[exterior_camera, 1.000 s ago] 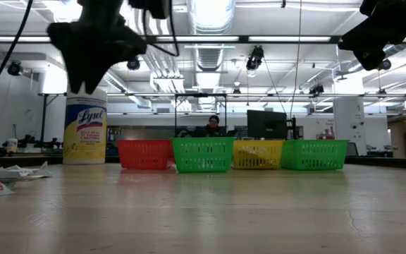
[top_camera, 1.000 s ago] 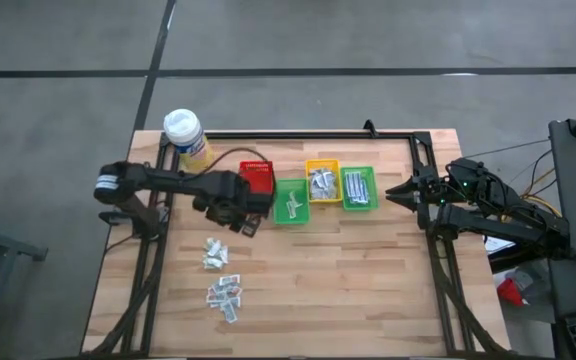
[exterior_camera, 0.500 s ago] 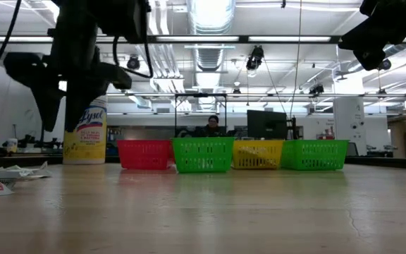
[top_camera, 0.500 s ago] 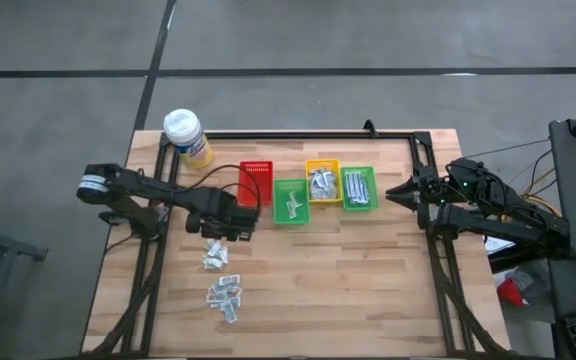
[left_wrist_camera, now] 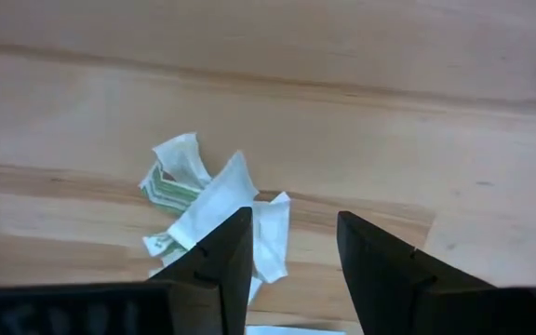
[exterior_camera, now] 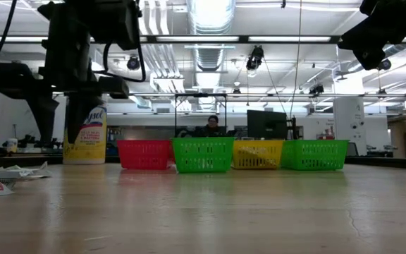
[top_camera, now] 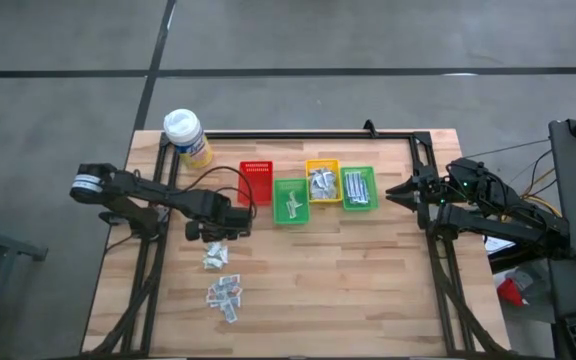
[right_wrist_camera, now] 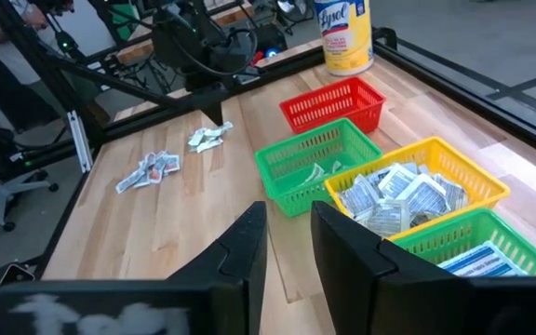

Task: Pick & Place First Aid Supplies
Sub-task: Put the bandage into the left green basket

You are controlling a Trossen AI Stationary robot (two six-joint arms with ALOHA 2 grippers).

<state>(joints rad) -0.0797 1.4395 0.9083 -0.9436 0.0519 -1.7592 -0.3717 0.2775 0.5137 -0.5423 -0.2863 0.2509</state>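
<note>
My left gripper (left_wrist_camera: 291,256) hangs empty, jaws apart, over crumpled packets (left_wrist_camera: 214,207) (bins at two o'clock); right gripper (right_wrist_camera: 288,244) likewise parted

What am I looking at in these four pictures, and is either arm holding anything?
Two robot arms work at a wooden table. One picture looks straight down, one looks level across the tabletop, and two come from cameras on the wrists. The left gripper hangs with open, empty jaws over a small pile of packets; a second pile lies nearer the front edge. The right gripper waits at the table's right side, jaws apart, empty. Behind stand a red bin, two green bins, a yellow bin and a wipes canister.
</note>
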